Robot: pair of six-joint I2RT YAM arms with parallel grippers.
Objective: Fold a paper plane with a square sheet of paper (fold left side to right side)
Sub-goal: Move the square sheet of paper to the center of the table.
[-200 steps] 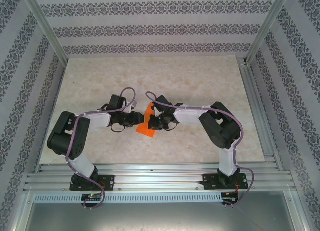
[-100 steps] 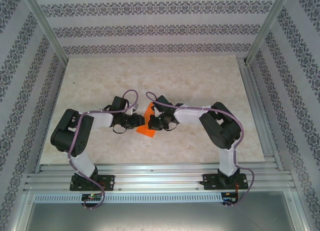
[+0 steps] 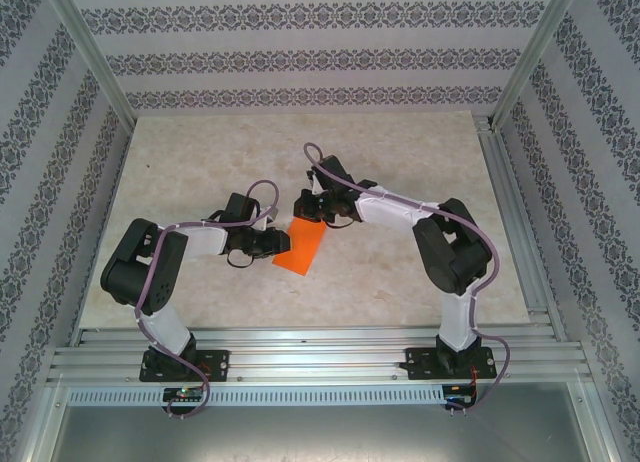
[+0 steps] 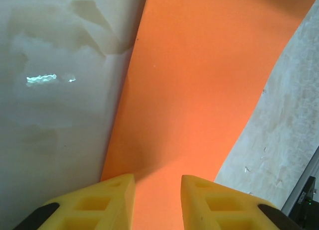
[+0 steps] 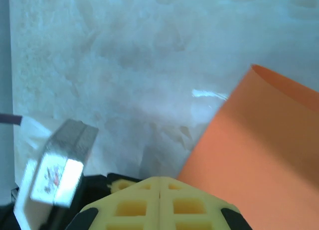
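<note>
On the pale marbled counter point(image 3: 400, 162), near its middle, lies one orange sheet of paper point(image 3: 303, 250). From above it reads as a slanted oblong, longer than it is wide, flat on the surface between the two arms. The left end effector point(image 3: 275, 244) sits at its left edge. The right end effector point(image 3: 303, 204) sits at its far corner. Both arms are bolted to an aluminium rail point(image 3: 320, 352) at the near edge, and patterned walls point(image 3: 300, 57) close in three sides.

The left wrist camera gives what the overhead view cannot. The left end effector point(image 4: 157, 190) has its two yellow fingers point(image 4: 112, 202) parted by a narrow gap. Their tips are over the sheet of paper point(image 4: 199, 90), which runs away from them as a broad orange band. Bare counter point(image 4: 60, 115) shows on both sides. Whether the tips press on the paper I cannot tell.

The right wrist camera shows the right end effector point(image 5: 159, 195) with its yellow fingers closed against each other, and nothing is visible between them. The sheet of paper point(image 5: 259, 140) lies just to their right, and its far edge has a rounded lip. A grey-white block point(image 5: 55, 172) stands at the lower left, over the counter point(image 5: 124, 65).

The count is one sheet, two arms and two end effectors.
</note>
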